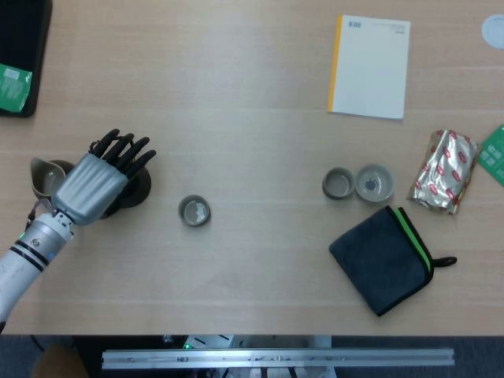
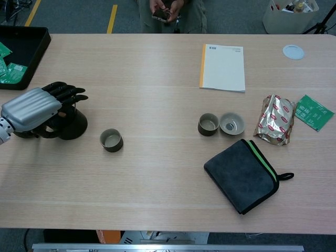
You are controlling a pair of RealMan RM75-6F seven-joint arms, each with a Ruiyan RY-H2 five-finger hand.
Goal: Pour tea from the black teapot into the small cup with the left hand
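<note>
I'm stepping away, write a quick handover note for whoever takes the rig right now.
Left hand: over the black teapot, fingers spread above it; whether it grips the pot cannot be told.
Right hand: not in view.
Teapot stands on the table at far left. The nearest small cup stands apart to its right; two more cups sit mid-table.
Done: nothing poured, by the look of it.
Left: grip the teapot, lift, tilt over the cup, set it back.

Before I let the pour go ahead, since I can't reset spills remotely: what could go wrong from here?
The left hand hovers over the black teapot with no visible grip; a loose hold might tip it. The small cup is narrow, so tea could miss. The spouted pitcher beside the teapot might get knocked.
</note>
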